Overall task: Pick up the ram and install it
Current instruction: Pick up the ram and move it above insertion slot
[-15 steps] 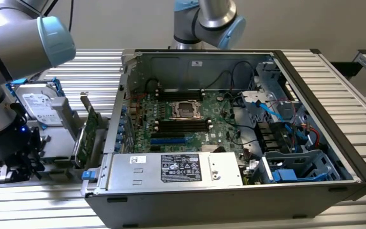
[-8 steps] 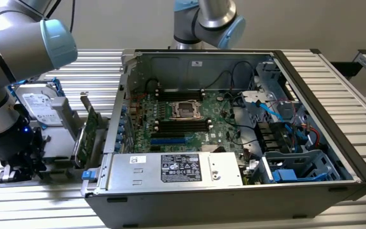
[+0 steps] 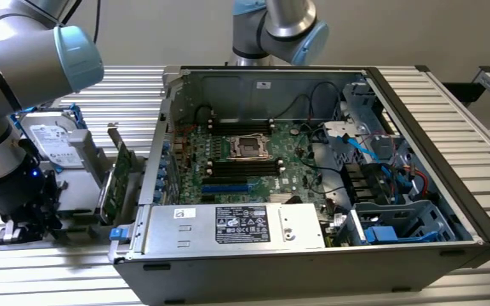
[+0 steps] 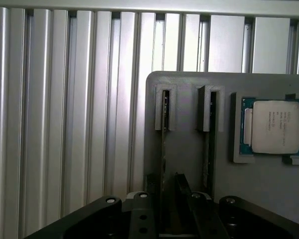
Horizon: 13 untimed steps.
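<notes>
The ram (image 4: 164, 144) stands edge-on, thin, dark, seemingly inside the spread claw (image 4: 166, 185).

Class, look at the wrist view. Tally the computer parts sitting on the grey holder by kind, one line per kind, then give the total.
Ram sticks, standing on edge in their slots: 2
Processor chip, lying flat: 1
Total: 3

The ram (image 4: 164, 144) is partly hidden between the jaws; the grey holder (image 4: 269, 189) runs off the edge
</notes>
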### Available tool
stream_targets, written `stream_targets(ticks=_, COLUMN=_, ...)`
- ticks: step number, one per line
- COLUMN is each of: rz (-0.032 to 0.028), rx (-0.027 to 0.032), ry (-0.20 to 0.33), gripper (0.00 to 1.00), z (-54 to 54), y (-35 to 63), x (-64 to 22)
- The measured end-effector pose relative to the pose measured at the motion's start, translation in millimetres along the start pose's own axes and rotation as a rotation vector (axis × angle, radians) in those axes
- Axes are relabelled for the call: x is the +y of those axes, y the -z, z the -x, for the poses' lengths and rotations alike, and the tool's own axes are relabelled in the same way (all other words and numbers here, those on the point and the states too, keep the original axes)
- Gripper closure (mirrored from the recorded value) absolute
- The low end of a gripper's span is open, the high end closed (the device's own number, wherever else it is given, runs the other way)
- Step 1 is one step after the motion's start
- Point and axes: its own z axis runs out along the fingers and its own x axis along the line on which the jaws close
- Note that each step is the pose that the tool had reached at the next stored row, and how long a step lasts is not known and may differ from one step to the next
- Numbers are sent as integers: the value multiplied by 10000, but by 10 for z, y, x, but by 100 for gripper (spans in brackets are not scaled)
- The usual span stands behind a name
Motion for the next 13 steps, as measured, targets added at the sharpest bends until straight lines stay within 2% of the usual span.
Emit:
stream_targets(ticks=1, rz=1, rx=1, ry=0, gripper=72, z=0, y=0, x=0)
stream_targets(ticks=2, rz=0, rx=5, ry=0, gripper=78, z=0, y=0, x=0)
stream_targets(ticks=4, rz=0, rx=8, ry=0, gripper=78, z=0, y=0, x=0)
stream_targets(ticks=5, rz=0, rx=11, ry=0, gripper=85, z=0, y=0, x=0)
stream_targets(ticks=13, rz=2, rx=27, ry=-1, gripper=86, z=0, y=-2, x=0)
